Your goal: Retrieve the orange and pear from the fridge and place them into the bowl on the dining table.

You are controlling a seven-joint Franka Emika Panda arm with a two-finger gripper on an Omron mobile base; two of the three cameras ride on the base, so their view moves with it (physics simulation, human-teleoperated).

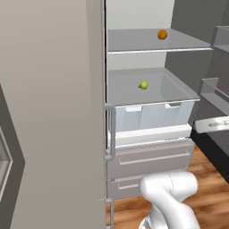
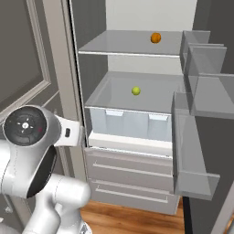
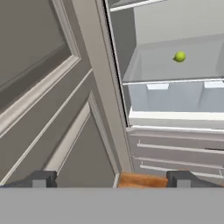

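2 jaws wide apart, empty

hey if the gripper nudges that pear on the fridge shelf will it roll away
Probably. The pear looks nearly round and sits loose on a smooth, flat shelf, so a sideways nudge could roll it. It seems small and rigid, so the open gripper should span it easily.

Glossy white rounded arm segments, black joint cap with small grey markings.

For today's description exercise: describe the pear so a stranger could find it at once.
Look into the open fridge. Below the top shelf, which carries the orange, a lower shelf sits above clear drawers. The pear lies alone there, small and yellow-green, not orange.
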